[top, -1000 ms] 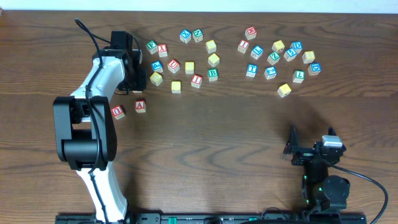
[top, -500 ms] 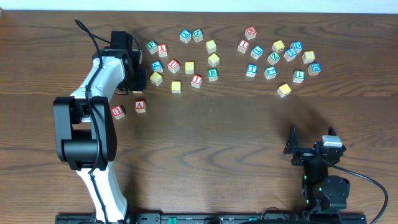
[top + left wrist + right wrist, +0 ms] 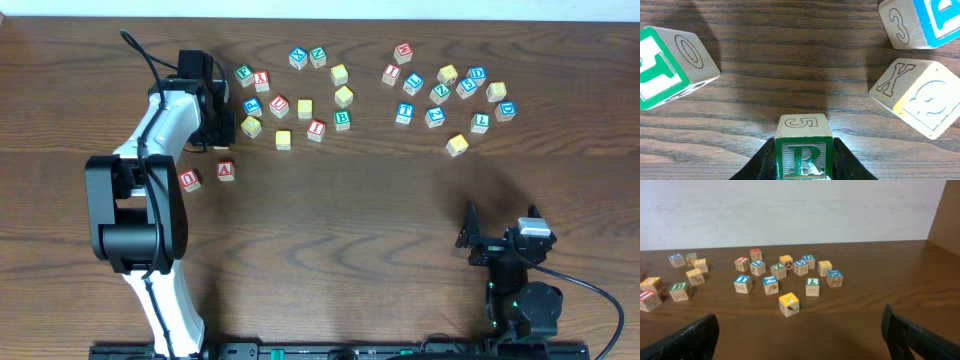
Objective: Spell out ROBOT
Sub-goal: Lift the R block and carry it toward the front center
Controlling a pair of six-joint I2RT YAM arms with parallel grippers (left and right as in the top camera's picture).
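In the left wrist view, the green R cube (image 3: 804,150) sits on the wood between the black fingers of my left gripper (image 3: 804,162), which is shut on it. Seen from overhead, that gripper (image 3: 222,128) is at the left end of the scattered cubes, and its body hides the R cube. Among the loose cubes I see a green B cube (image 3: 342,120), a blue T cube (image 3: 404,112) and plain yellow cubes (image 3: 283,139) (image 3: 457,145). My right gripper (image 3: 498,228) is open near the front right and holds nothing (image 3: 800,330).
Around the R cube lie a green-faced cube (image 3: 670,65) to the left, a blue-faced cube (image 3: 930,22) and a yellow-faced cube marked X (image 3: 920,97) to the right. Red A (image 3: 225,170) and U (image 3: 190,179) cubes sit in front of the left arm.
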